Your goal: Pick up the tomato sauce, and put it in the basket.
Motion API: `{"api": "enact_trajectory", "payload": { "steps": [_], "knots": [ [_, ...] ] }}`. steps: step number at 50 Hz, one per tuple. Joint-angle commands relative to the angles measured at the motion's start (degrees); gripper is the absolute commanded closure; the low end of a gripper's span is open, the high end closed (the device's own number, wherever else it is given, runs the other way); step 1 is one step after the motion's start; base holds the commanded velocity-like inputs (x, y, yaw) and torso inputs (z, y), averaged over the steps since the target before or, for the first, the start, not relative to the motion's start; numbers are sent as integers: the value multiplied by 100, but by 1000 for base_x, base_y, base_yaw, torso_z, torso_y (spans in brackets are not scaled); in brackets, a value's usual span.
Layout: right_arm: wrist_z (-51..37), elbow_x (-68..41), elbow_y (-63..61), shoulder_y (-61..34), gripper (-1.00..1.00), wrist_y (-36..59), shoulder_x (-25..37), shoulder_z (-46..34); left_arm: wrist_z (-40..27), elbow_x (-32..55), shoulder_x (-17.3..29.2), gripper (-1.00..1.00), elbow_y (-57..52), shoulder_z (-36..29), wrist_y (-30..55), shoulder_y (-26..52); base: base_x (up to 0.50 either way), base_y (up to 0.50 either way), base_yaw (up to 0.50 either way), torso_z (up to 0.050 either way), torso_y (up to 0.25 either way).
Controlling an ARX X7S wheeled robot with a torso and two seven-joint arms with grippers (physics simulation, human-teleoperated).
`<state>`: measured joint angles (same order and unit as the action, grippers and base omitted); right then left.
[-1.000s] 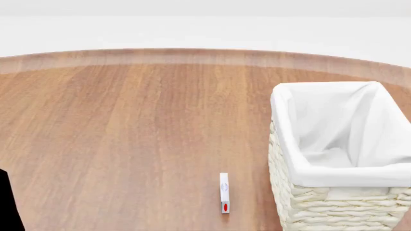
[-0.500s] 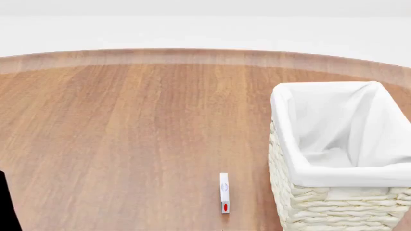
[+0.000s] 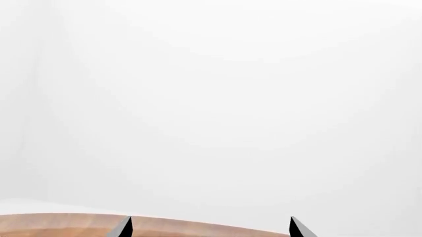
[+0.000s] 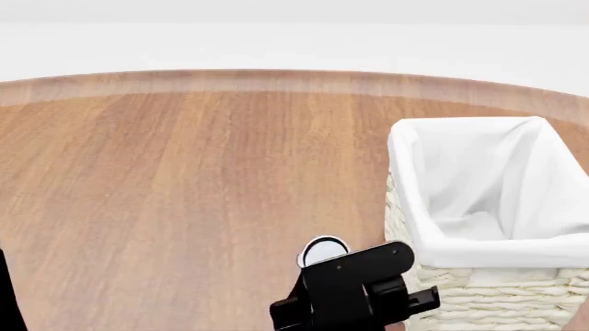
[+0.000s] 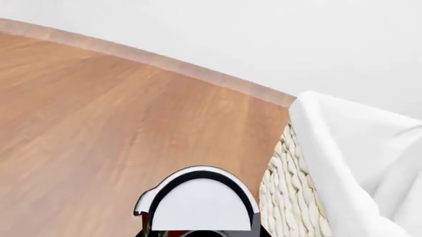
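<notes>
The tomato sauce can shows its pale round top [image 4: 322, 252] just ahead of my right gripper [image 4: 330, 267] at the bottom centre of the head view. In the right wrist view the can's top [image 5: 201, 202] fills the space between the jaws, with a hint of red label below it. The gripper looks shut on the can, held above the wooden table just left of the basket. The cream wicker basket [image 4: 478, 289] with its white liner stands at the right, open and empty; its wall [image 5: 290, 187] is right beside the can. My left gripper [image 3: 209, 229] is open and empty, with its fingertips [image 3: 125, 228] wide apart.
The round wooden table [image 4: 184, 179] stretches to the left and back, with its far edge [image 4: 276, 79] against a white floor. A dark sliver of my left arm [image 4: 4, 296] sits at the bottom left corner of the head view.
My right arm has come up into the head view from the bottom, carrying the can. It now covers the small white stick-like item that lay left of the basket.
</notes>
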<state>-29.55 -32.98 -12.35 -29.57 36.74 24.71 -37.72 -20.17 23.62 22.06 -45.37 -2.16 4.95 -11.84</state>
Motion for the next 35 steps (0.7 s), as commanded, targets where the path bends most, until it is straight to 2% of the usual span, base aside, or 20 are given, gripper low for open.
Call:
{"api": "enact_trajectory", "payload": {
  "steps": [1,18,35],
  "knots": [
    [182,16,-126,-919,100,690,-42,44,-28,34,26,-100,-40,5,-12,-42,0,0,0,0,0],
    [513,-175,683,-2077,100,902,-161,474,-47,57,31,-100,59,-10,-48,8,0,0,0,0,0],
    [1284,186,3332,-3560,100,581,-434,522,-35,54,47,-100,152,-26,-136,-21,0,0,0,0,1]
  ]
}}
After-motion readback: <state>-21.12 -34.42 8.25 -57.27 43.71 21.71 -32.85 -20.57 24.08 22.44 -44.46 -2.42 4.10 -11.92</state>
